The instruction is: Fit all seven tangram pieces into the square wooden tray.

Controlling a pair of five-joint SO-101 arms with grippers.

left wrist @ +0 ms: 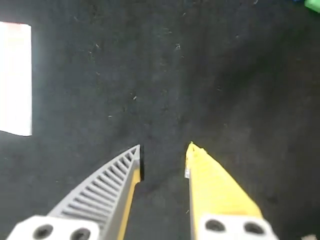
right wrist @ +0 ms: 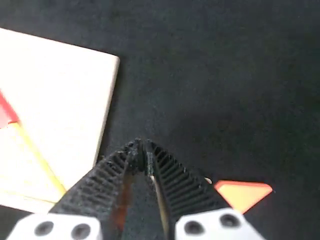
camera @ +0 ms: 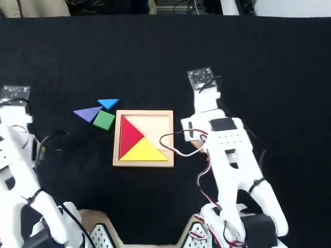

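Observation:
The square wooden tray [camera: 143, 138] lies mid-table with a red triangle [camera: 129, 133] and a yellow triangle [camera: 146, 151] set in it. Just left of it on the black cloth are a blue triangle [camera: 108, 104], a purple triangle [camera: 87, 113] and a green square [camera: 104, 120]. My right gripper [right wrist: 143, 146] is shut just off the tray's right edge [right wrist: 107, 115], nothing visible between its fingers. An orange piece [right wrist: 244, 193] lies on the cloth close beside it. My left gripper [left wrist: 164, 150] is open over bare cloth, with a green sliver [left wrist: 312, 3] at the frame corner.
The right arm [camera: 230, 155] stands right of the tray, its wires hanging near the tray's edge. The left arm [camera: 15, 139] is at the table's left side. A white flat patch [left wrist: 15, 77] shows beside the left gripper. Black cloth stretches behind the tray.

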